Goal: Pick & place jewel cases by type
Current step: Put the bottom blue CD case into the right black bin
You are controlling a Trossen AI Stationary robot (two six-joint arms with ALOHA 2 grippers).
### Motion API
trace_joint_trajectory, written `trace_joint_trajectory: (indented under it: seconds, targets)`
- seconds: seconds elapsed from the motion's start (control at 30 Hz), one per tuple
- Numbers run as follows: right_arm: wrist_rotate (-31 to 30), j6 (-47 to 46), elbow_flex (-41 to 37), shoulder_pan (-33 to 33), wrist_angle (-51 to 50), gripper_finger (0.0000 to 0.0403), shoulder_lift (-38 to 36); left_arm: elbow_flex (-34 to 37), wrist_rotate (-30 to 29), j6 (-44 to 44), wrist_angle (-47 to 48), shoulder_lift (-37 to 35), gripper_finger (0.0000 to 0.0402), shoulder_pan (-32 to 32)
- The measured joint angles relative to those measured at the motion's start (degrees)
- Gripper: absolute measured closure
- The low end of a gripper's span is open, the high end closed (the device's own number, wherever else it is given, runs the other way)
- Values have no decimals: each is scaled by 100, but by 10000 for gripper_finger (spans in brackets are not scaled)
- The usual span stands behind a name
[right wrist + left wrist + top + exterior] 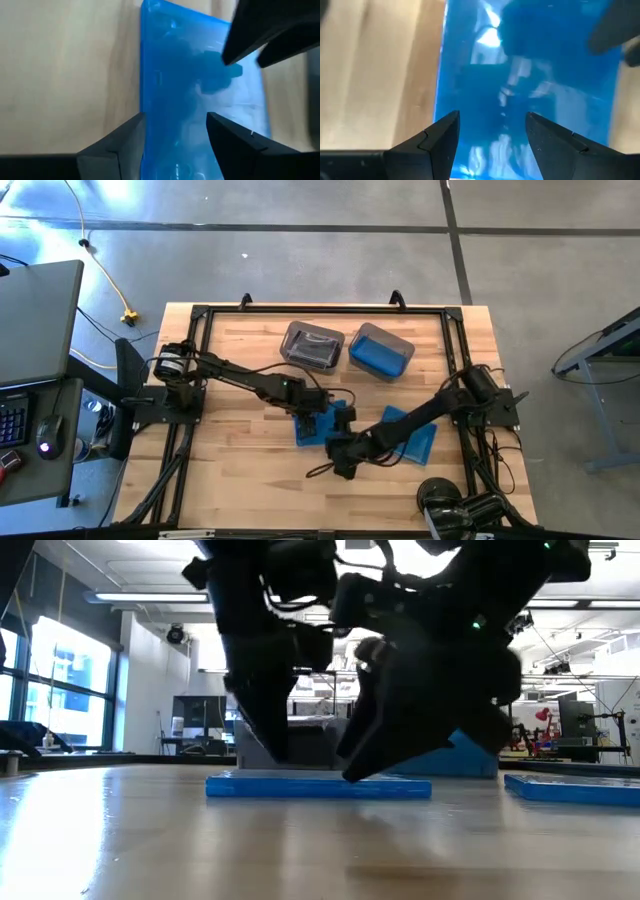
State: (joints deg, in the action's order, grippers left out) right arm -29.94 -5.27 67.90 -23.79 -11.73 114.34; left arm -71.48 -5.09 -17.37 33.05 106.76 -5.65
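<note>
1. From above, my left hand (322, 420) and right hand (343, 448) met over a blue case (310, 430) at mid-bench (240, 480); a second blue case (418, 442) lay to its right, partly under my right arm.
2. Only the low view showed the case (318, 785) lying flat on the wood, with both hands' tips down at it and nothing lifted.
3. My left wrist view showed my fingers (440, 135) spread, empty, over glossy blue plastic (530, 90).
4. My right wrist view showed my fingers (125, 137) parted astride the case's (200, 100) straight edge, not clamped.
5. Two translucent grey bins sat at the back: one (312, 345) held dark cases, the other (381, 352) a blue one.
6. Loose blue cases counted: two.
</note>
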Motion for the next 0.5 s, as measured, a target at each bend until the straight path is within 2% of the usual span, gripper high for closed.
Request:
trace_joint_trajectory:
  seconds: [0.07, 0.2, 0.5]
  targets:
    - [-215, -24, 35, -50, -33, 193, 34, 154, -244, -43, -136, 0, 181, 11]
    - [-173, -494, 37, -180, -287, 190, 38, 260, -526, -68, -133, -9, 181, 107]
    - [263, -1690, 46, -529, -923, 192, 36, 260, -76, -19, -87, -11, 181, 236]
